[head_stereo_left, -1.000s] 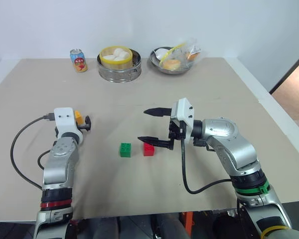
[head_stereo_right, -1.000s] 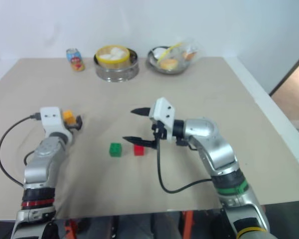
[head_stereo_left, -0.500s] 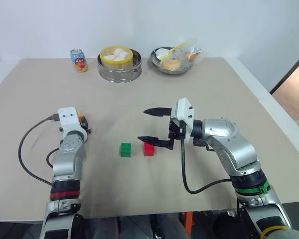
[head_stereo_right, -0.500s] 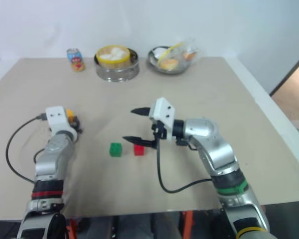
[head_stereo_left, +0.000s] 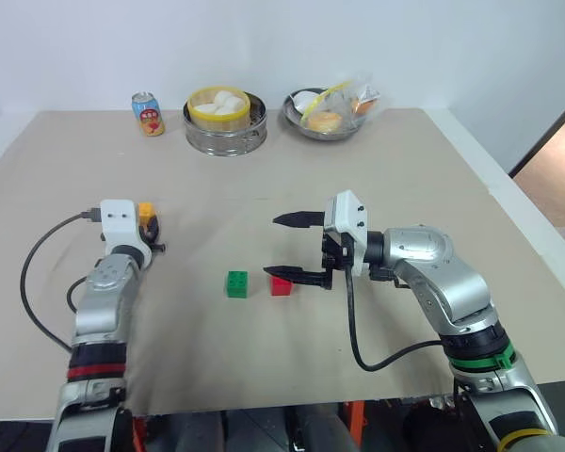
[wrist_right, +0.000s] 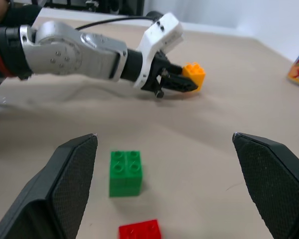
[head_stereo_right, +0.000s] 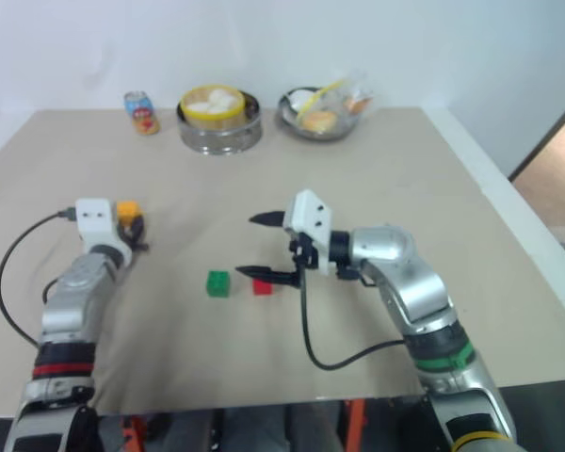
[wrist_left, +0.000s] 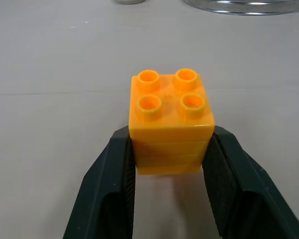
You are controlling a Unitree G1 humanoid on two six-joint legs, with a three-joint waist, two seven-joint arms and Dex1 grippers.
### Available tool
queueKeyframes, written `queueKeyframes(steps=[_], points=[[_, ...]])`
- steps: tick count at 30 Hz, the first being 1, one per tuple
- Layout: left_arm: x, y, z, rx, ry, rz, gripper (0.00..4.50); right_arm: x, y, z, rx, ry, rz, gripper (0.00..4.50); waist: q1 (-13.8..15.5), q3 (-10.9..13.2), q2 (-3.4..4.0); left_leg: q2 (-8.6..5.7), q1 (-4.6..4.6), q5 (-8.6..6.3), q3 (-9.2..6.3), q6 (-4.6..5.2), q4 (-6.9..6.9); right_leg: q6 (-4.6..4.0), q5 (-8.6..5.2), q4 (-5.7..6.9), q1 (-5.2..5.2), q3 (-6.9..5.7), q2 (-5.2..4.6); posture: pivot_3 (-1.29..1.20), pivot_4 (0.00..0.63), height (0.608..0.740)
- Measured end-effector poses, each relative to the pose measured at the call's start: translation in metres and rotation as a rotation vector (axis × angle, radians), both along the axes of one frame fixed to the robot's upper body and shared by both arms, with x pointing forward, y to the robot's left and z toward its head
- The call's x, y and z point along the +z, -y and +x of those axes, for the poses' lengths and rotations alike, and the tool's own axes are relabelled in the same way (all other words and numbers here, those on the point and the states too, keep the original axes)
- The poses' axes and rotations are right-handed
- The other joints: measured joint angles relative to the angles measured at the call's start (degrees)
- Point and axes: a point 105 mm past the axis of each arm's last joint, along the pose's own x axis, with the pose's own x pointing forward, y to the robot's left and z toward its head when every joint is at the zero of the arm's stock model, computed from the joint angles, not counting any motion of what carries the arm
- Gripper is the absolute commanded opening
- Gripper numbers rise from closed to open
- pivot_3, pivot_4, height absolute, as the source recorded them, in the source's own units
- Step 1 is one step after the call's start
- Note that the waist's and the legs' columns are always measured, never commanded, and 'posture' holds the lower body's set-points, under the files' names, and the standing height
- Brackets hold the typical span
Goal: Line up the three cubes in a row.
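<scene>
- Beige desk is carrying the whole scene, with a white wall standing behind it.
- Left gripper is clamping the orange-yellow cube between its two black fingers, studs facing up; this cube is sitting at the desk's left side, well apart from the other two cubes.
- Right gripper is hanging with its jaws spread wide and gripping nothing, pointing toward the robot's left.
- Red cube is lying on the desk just beside the right gripper's lower fingertip.
- Green cube is sitting near the red cube on its left, apart from it, the two lying roughly side by side.
- Drink can, a steamer pot and a metal bowl holding food are standing along the far edge.
</scene>
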Motion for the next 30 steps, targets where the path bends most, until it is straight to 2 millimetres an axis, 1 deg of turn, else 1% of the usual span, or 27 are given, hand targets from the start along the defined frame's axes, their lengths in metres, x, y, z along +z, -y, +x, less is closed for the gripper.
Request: queueKeyframes(steps=[1,3,4,7,9,11,13,16,21,26,30], points=[[0.000,0.004,-0.005,-0.065,0.000,0.016,1.32,-0.003,0.002,-0.002,0.005,-0.012,-0.010,4.50,0.01,0.00,0.00,0.00,0.01,-0.01,0.00,-0.02,-0.01,-0.03,-0.03,0.00,0.00,0.00,-0.01,0.00,0.150,0.740],[0.000,0.017,-0.022,-0.271,-0.011,0.047,1.32,-0.011,0.005,-0.007,0.022,-0.054,-0.044,4.50,0.00,0.01,0.01,0.01,0.00,-0.02,0.00,-0.03,-0.05,-0.32,-0.21,0.00,-0.04,-0.01,-0.02,0.00,0.150,0.740],[0.001,0.027,-0.035,-0.408,-0.013,0.050,1.32,-0.016,0.007,-0.010,0.033,-0.074,-0.068,4.50,-0.01,0.00,0.01,0.01,0.00,-0.02,0.00,-0.03,-0.06,-0.36,-0.24,0.00,-0.05,-0.02,-0.04,0.00,0.150,0.740],[0.005,0.042,-0.057,-0.652,-0.029,0.059,1.32,-0.023,0.009,-0.015,0.061,-0.097,-0.100,4.50,0.00,0.01,0.01,0.01,0.02,-0.02,0.01,-0.03,-0.05,-0.37,-0.25,0.01,-0.06,-0.05,-0.06,0.00,0.150,0.740],[0.004,0.045,-0.073,-0.836,-0.064,0.143,1.32,-0.023,0.011,-0.016,0.065,-0.097,-0.115,4.50,0.00,0.01,0.01,0.02,0.04,-0.02,0.00,-0.02,-0.03,-0.37,-0.24,0.00,-0.07,-0.07,-0.06,0.00,0.150,0.740],[0.004,0.042,-0.078,-0.907,-0.076,0.174,1.32,-0.024,0.012,-0.017,0.071,-0.099,-0.122,4.50,0.01,0.01,0.02,0.01,0.05,-0.02,0.03,-0.02,-0.03,-0.37,-0.24,0.00,-0.07,-0.07,-0.11,0.00,0.150,0.740],[0.001,0.040,-0.079,-1.002,-0.116,0.186,1.32,-0.025,0.012,-0.018,0.074,-0.102,-0.124,4.50,0.07,0.01,0.02,0.01,0.00,-0.01,0.01,-0.01,0.00,-0.37,-0.24,0.01,-0.10,-0.13,-0.11,0.00,0.150,0.740],[0.001,0.037,-0.080,-1.071,-0.133,0.205,1.32,-0.026,0.013,-0.018,0.071,-0.109,-0.126,4.50,0.06,0.01,0.02,0.01,-0.06,-0.02,0.06,-0.01,-0.01,-0.36,-0.25,0.00,-0.16,-0.11,-0.15,0.00,0.150,0.740],[0.000,0.036,-0.073,-1.146,-0.149,0.237,1.32,-0.030,0.014,-0.025,0.071,-0.119,-0.139,4.50,0.09,0.01,0.02,0.01,-0.51,-0.02,0.05,0.00,-0.01,-0.31,-0.25,0.03,-0.62,-0.10,-0.07,0.00,0.150,0.740],[0.000,0.041,-0.069,-1.215,-0.140,0.284,1.32,-0.027,0.014,-0.030,0.069,-0.115,-0.141,4.50,0.06,0.01,0.02,0.03,-0.50,-0.02,0.05,0.01,-0.01,-0.29,-0.24,0.04,-0.62,-0.08,-0.04,0.00,0.150,0.740],[-0.003,0.041,-0.070,-1.239,-0.143,0.307,1.32,-0.027,0.015,-0.032,0.063,-0.122,-0.151,4.50,0.04,0.01,0.02,0.04,-0.50,-0.01,0.05,0.01,0.01,-0.30,-0.24,0.04,-0.62,-0.07,-0.02,0.00,0.150,0.740]])
